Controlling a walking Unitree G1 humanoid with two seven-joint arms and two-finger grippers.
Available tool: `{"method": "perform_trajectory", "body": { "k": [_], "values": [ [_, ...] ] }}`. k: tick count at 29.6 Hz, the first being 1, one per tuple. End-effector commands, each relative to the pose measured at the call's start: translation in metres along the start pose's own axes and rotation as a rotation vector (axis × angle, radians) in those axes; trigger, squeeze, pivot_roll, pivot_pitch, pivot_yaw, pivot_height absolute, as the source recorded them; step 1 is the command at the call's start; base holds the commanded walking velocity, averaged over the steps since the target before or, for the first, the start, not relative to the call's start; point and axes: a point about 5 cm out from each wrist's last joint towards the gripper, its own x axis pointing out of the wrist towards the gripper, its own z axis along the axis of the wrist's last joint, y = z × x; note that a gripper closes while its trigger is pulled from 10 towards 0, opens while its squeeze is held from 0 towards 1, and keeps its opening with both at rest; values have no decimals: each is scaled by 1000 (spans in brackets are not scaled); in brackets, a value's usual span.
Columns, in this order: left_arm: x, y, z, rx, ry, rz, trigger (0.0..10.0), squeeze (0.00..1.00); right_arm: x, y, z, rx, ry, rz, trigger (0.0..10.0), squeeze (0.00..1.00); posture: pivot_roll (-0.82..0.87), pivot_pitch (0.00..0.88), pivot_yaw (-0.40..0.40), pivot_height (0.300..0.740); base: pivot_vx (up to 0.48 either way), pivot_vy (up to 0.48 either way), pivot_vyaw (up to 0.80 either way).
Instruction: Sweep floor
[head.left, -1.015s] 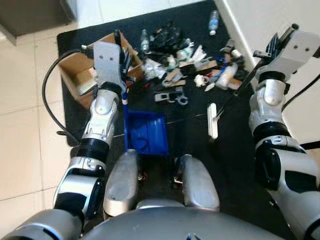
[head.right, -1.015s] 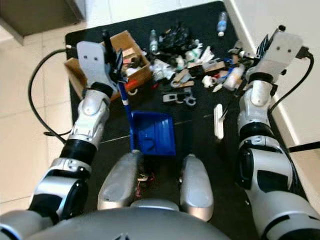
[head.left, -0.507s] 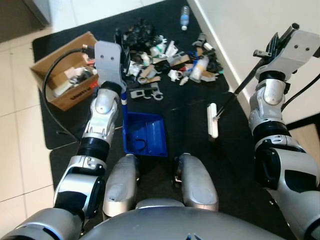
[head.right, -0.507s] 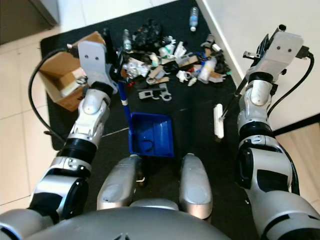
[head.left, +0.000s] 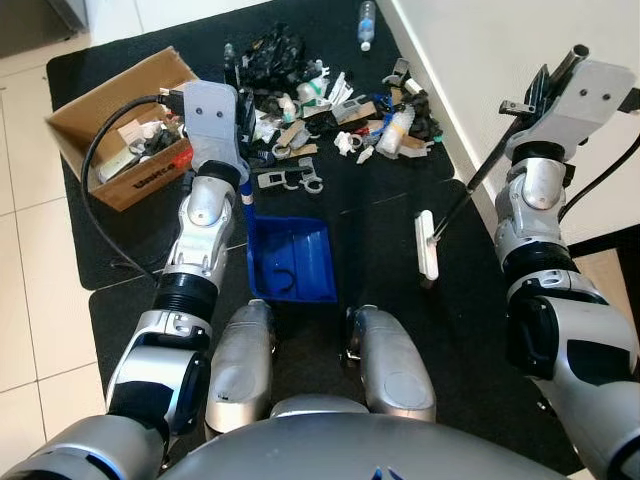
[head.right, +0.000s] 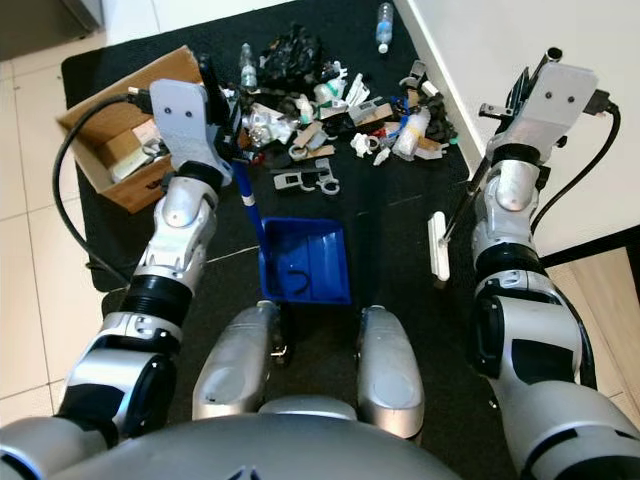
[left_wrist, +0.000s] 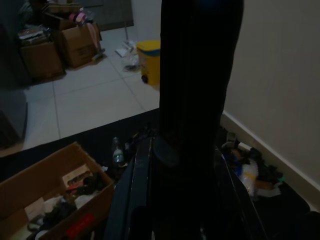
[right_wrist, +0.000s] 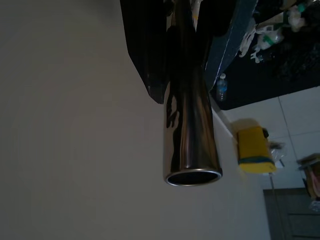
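1. Black matting (head.left: 400, 330) covers the floor ahead, with pale tile (head.left: 40, 300) showing along its 9 o'clock edge and a white wall with baseboard (head.left: 470, 70) closing off the 3 o'clock side.
2. One blue dustpan (head.left: 291, 258) lies open on the mat at centre, just ahead of the robot's two silver knees; its blue handle (head.right: 250, 205) rises toward 11 o'clock.
3. The left gripper (head.left: 238, 115) is closed round the upper end of that handle, beside the litter's near edge.
4. One heap of mixed litter (head.left: 330, 95) spreads across the mat at 12 o'clock: wrappers, dark scraps, small containers, too jumbled to count. A clear gap of bare mat separates it from the dustpan's mouth.
5. Two plastic bottles can be counted: one (head.left: 366, 22) lies apart at the mat's far edge near the wall, and one (head.right: 247, 64) stands at the heap's 10 o'clock side.
6. One open cardboard box (head.left: 120, 125) holding assorted items sits at 10 o'clock, at the mat's edge.
7. The right gripper (head.left: 548, 88), at 2 o'clock near the wall, is clamped on a metal broom pole (right_wrist: 190, 125); the pole slants down to one white broom head (head.left: 426, 244) resting on the mat at 3 o'clock of the dustpan, well apart from it.
8. One yellow bin (left_wrist: 149, 60) stands on the tile beyond the mat.
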Motion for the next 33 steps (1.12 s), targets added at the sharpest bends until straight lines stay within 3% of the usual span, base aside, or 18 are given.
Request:
{"method": "perform_trajectory", "body": {
  "k": [1,6,33],
  "values": [
    [-1,0,0,7,-9,1,10000,0,1,1,3,1,-22,4,10000,0,106,111,13,740,0,0,0],
    [-1,1,1,13,-18,8,10000,0,1,2,3,4,-20,3,10000,0,107,108,13,740,191,0,0],
    [1,0,5,18,-34,2,10000,0,1,1,2,5,-17,-5,10000,0,106,111,18,740,443,0,0]
  ]
}}
